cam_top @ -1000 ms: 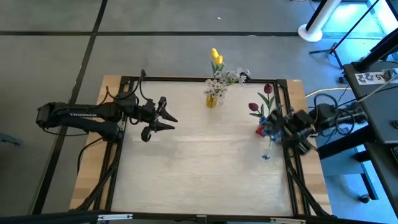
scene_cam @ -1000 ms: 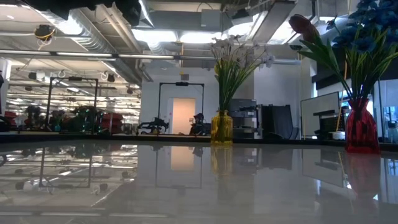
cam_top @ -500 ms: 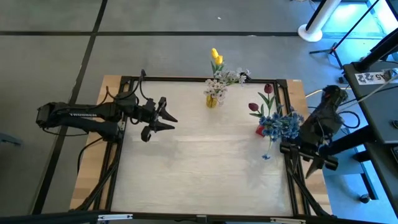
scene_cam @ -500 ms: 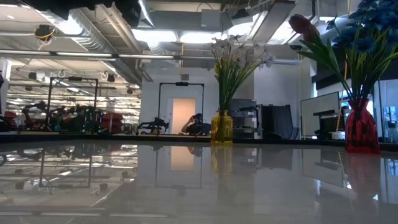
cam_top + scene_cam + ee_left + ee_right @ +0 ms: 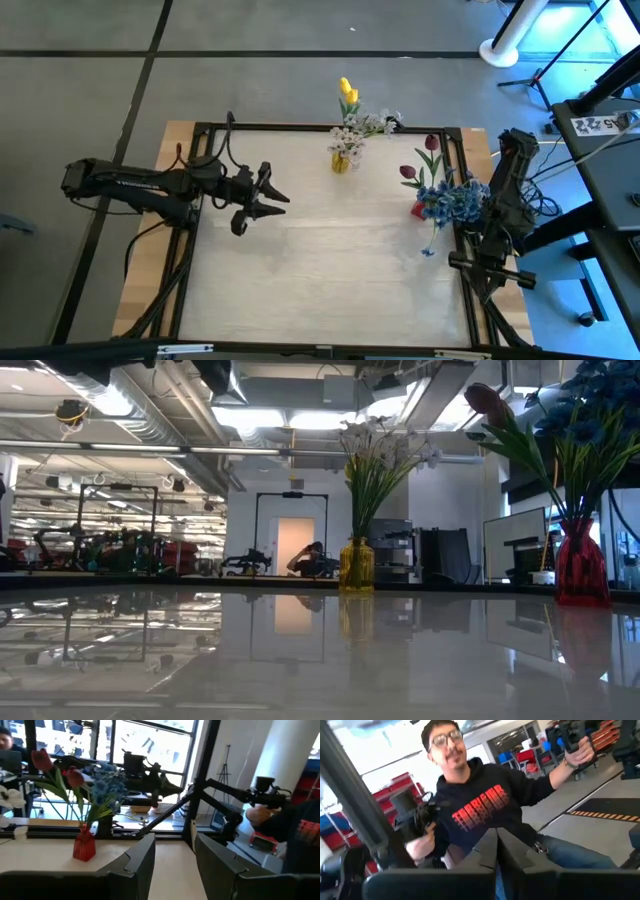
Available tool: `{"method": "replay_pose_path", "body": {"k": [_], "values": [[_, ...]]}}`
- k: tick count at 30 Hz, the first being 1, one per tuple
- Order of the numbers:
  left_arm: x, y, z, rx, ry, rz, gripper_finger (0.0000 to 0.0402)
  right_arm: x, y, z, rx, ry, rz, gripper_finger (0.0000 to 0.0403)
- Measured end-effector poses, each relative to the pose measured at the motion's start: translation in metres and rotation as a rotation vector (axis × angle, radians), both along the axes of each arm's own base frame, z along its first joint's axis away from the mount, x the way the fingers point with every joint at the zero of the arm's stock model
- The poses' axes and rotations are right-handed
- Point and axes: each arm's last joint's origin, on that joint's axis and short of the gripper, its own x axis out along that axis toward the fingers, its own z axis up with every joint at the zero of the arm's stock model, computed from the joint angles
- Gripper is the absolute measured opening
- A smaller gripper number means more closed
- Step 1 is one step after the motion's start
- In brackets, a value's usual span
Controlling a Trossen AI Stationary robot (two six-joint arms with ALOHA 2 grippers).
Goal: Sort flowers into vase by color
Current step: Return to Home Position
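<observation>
A yellow vase at the table's far edge holds white sprigs and yellow tulips; it also shows in the low view. A red vase near the right edge holds dark red tulips and blue clusters, also seen in the low view and the left wrist view. My left gripper is open and empty over the table's left part, pointing toward the right. My right gripper is shut and empty at the table's right edge.
A blue blossom lies or droops just near of the red vase. The black frame rail runs along the table's right edge beside my right arm. A person in a dark hoodie holding hand controllers stands beyond the table.
My right arm has drawn back from the red vase toward the table's right edge and folded up there. The blue clusters it covered now stand uncovered in the red vase. My left gripper has shifted a little toward the near edge.
</observation>
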Motion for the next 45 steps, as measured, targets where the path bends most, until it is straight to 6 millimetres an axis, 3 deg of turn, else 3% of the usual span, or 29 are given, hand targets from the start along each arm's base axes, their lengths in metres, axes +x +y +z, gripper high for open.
{"method": "replay_pose_path", "body": {"k": [9, 13, 21, 28, 35, 45], "values": [[0.029, 0.004, -0.02, -0.006, 0.001, 0.067, 0.0135, -0.007, -0.018, -0.022, -0.007, -0.139, 0.044, 0.0008], [0.042, 0.006, -0.031, -0.034, 0.001, 0.022, 0.0135, -0.007, -0.028, -0.028, -0.06, -0.153, -0.014, 0.0003], [0.043, 0.026, -0.042, -0.037, 0.06, 0.068, 0.0135, -0.006, -0.039, -0.031, -0.104, -0.225, -0.038, 0.0002], [0.009, 0.031, -0.059, -0.051, 0.062, 0.114, 0.0135, 0.003, -0.036, -0.056, -0.1, -0.233, -0.02, 0.0002], [-0.034, 0.03, -0.07, -0.051, -0.098, 0.183, 0.0135, 0.004, -0.036, -0.06, -0.106, -0.158, 0.037, 0.0002], [-0.076, 0.026, -0.1, -0.1, -0.131, 0.223, 0.0135, 0.012, -0.039, -0.065, -0.232, -0.229, -0.248, 0.0002]]}}
